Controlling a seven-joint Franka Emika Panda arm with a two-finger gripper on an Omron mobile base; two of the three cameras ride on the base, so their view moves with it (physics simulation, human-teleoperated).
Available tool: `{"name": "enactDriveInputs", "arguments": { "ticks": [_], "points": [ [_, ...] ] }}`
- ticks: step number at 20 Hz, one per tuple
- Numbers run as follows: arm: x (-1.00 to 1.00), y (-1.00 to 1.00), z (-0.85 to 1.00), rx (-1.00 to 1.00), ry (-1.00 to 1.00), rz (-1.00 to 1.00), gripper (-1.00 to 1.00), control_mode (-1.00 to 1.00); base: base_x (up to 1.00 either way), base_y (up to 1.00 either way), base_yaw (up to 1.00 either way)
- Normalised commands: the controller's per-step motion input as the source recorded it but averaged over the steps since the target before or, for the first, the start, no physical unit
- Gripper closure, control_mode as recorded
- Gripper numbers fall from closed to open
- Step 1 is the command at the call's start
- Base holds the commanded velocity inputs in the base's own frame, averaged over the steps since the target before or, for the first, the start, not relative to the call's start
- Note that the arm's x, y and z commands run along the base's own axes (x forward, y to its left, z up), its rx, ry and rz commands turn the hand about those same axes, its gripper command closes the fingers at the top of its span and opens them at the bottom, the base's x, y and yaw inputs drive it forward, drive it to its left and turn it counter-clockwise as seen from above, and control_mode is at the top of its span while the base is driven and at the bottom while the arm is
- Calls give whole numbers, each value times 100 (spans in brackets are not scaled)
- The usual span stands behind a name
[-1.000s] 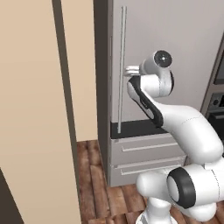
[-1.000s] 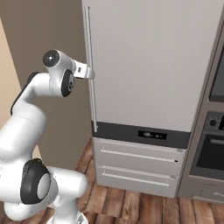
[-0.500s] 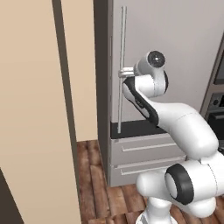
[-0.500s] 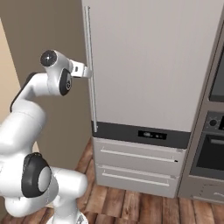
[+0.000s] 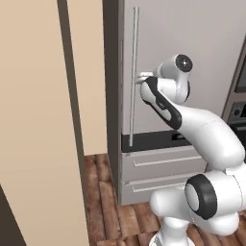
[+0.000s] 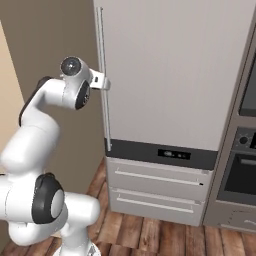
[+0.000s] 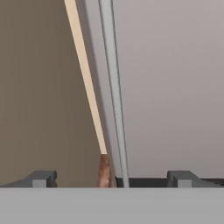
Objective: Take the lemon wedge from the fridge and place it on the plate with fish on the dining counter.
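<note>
The jaws stand wide apart, gripping nothing (door shut), with the fridge (image 6: 170,75) handle (image 7: 113,87) running up between them.

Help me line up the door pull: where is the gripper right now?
In both base views the gripper sits at the fridge's long vertical bar handle, about mid-height, fingers open astride it.

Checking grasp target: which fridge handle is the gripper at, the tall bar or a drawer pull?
The tall vertical bar handle on the fridge door. The gripper is beside it at mid-height; the two horizontal drawer pulls sit well below, near the floor.
</note>
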Motion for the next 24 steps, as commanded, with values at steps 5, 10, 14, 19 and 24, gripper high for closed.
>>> {"name": "enactDriveInputs", "arguments": {
  "ticks": [5,10,14,19,24],
  "points": [
    [44,0,-5,-2,1,0,-100,-100,0,0,0],
    [54,0,-7,0,2,0,-100,-100,0,0,0],
    [48,0,-11,0,1,0,-100,-100,0,0,0],
    [41,0,-22,0,0,0,-100,-100,0,0,0],
    [46,1,-25,-2,0,0,-100,-100,0,0,0]
  ]
}}
